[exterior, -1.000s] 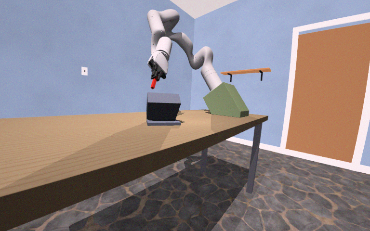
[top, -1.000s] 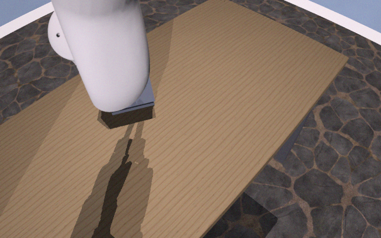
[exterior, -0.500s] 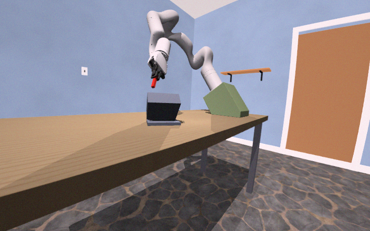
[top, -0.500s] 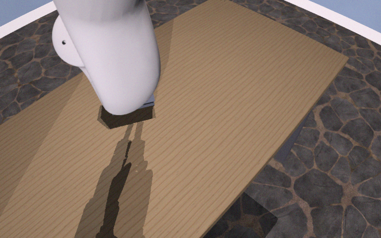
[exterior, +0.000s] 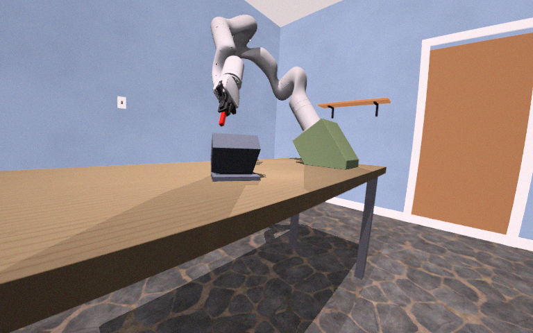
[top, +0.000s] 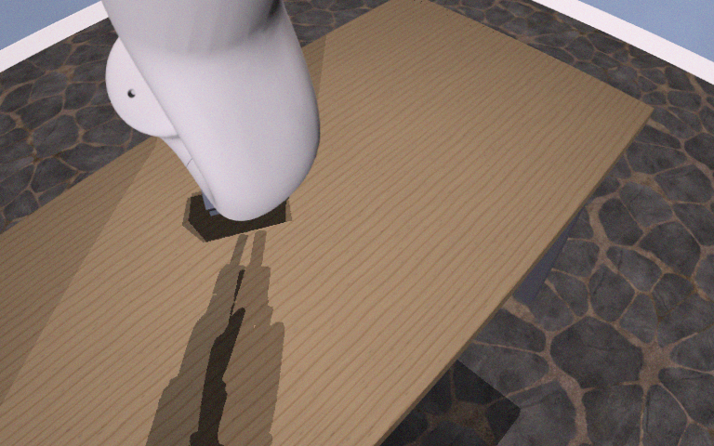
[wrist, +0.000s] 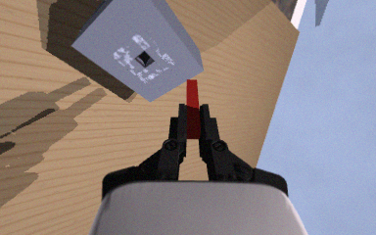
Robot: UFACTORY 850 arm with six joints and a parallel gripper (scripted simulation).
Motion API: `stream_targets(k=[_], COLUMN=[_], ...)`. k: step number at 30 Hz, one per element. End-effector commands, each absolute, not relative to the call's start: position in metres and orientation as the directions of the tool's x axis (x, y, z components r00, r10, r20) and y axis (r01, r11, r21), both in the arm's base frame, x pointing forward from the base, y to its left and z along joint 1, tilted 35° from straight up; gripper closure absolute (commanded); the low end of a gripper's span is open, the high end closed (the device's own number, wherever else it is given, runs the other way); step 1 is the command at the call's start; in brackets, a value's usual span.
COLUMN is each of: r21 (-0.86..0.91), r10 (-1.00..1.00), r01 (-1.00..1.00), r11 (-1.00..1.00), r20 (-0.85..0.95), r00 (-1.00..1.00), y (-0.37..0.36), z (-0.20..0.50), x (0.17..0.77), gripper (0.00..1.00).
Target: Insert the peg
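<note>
My gripper (wrist: 192,115) is shut on a red peg (wrist: 193,105), whose free end sticks out past the fingertips. In the exterior view the gripper (exterior: 225,106) holds the peg (exterior: 222,118) in the air above the grey block (exterior: 234,156) with the sloped panel. In the wrist view the sloped panel (wrist: 139,49) lies ahead and to the left, with a small dark square hole (wrist: 143,59) in its middle. The peg tip is off the panel's lower right edge, apart from the hole. In the top view the white arm (top: 220,105) hides the block and the peg.
A green wedge-shaped base (exterior: 325,145) carries the arm at the table's far end. The table's edge (wrist: 279,83) runs close on the right in the wrist view. A wall shelf (exterior: 353,103) hangs behind.
</note>
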State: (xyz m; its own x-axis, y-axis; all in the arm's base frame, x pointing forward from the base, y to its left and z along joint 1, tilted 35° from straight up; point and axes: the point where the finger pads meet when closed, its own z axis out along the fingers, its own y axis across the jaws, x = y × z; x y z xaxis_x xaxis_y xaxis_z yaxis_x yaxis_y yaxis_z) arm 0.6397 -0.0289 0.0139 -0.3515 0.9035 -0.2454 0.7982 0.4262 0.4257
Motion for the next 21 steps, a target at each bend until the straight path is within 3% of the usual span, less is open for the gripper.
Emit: stream_targets(k=[1,21], r21=[0.42,0.39], r10=[0.89,0.826], r01=[0.785,0.729], r11=[0.455,0.563], r20=[-0.249,-0.261], r00=[-0.383,-0.499], y=[-0.0294,-0.0335], z=[0.0161,0.0208], x=[0.6389,0.6308], gripper=[1.0,1.0])
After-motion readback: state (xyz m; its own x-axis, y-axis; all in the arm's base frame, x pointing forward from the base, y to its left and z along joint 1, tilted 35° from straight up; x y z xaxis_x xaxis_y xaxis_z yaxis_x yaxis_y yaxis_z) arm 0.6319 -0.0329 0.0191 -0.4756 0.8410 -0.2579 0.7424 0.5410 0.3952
